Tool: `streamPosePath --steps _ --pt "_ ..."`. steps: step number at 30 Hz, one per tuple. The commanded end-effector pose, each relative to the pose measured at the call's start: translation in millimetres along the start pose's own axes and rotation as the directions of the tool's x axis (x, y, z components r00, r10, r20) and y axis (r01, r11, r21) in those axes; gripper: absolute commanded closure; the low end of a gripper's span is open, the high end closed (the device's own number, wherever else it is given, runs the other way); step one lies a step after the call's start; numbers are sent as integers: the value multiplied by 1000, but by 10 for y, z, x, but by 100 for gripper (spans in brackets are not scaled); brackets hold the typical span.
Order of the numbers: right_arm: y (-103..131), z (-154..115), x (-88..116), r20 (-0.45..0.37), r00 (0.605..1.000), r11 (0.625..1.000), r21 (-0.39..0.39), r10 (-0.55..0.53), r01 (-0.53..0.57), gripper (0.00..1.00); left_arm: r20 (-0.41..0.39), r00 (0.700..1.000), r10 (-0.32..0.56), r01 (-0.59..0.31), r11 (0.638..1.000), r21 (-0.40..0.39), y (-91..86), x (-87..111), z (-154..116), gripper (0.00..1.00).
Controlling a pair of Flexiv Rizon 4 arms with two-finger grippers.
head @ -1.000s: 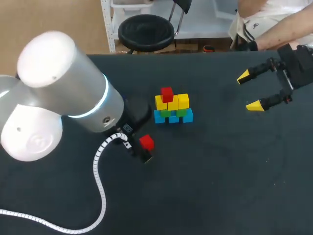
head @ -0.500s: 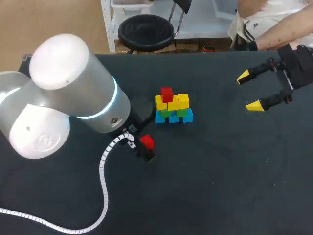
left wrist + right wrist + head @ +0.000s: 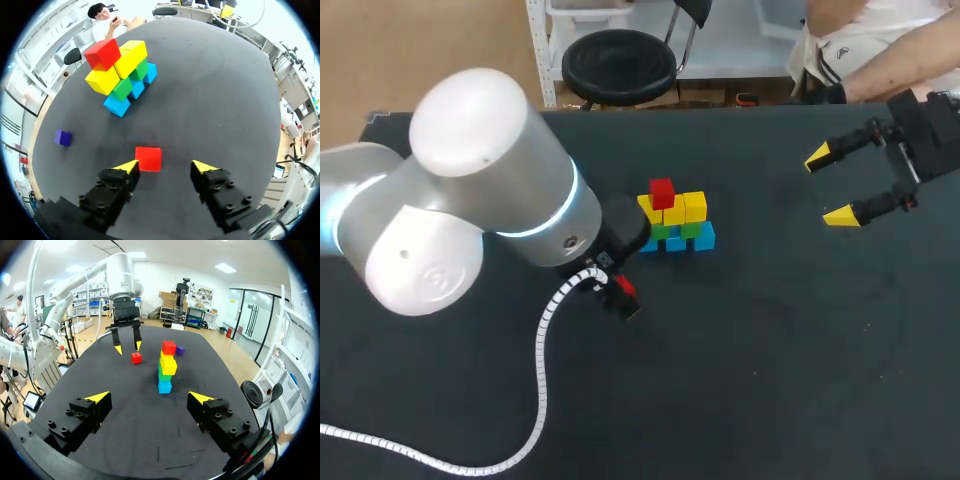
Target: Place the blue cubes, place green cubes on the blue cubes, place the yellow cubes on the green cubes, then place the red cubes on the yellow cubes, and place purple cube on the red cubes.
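A cube stack (image 3: 675, 222) stands mid-table: blue cubes at the base, green on them, yellow above, one red cube (image 3: 662, 192) on top. In the left wrist view the stack (image 3: 121, 70) lies ahead of my left gripper (image 3: 165, 166). A loose red cube (image 3: 148, 158) sits between its open fingers, close against one yellow tip and apart from the other. In the head view my left arm half hides this cube (image 3: 623, 287). A purple cube (image 3: 62, 137) lies beside the stack. My right gripper (image 3: 835, 186) hangs open and empty at the far right.
My left arm's big grey joint (image 3: 490, 190) covers the table's left part in the head view, with its white coiled cable (image 3: 542, 380) trailing toward the front. From the right wrist view, my left gripper (image 3: 127, 347) stands over the loose red cube (image 3: 136, 358).
My left arm has moved right and down over the loose red cube, which is now more covered in the head view. The right arm has not moved.
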State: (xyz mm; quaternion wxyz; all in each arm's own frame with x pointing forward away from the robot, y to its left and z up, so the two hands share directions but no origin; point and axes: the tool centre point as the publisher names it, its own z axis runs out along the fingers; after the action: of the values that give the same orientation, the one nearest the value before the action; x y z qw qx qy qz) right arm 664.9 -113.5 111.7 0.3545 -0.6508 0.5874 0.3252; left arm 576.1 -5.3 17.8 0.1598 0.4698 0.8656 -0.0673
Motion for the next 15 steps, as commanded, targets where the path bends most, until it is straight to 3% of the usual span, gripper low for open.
streamPosePath --steps 1,2,3,15 --pt "1 2 3 1 1000 1000 1 -1 1 0 -7 1000 8 -8 1000 6 2 -41 32 86" --pt "1 2 3 1 1000 1000 1 -1 1 0 -8 1000 10 -10 1000 6 2 -41 38 98" --pt "1 2 3 1 1000 1000 1 -1 1 0 -9 1000 11 -11 1000 8 2 -41 42 100" --pt "1 2 3 1 1000 1000 1 -1 1 0 -10 999 34 -34 999 0 -73 24 -75 100"
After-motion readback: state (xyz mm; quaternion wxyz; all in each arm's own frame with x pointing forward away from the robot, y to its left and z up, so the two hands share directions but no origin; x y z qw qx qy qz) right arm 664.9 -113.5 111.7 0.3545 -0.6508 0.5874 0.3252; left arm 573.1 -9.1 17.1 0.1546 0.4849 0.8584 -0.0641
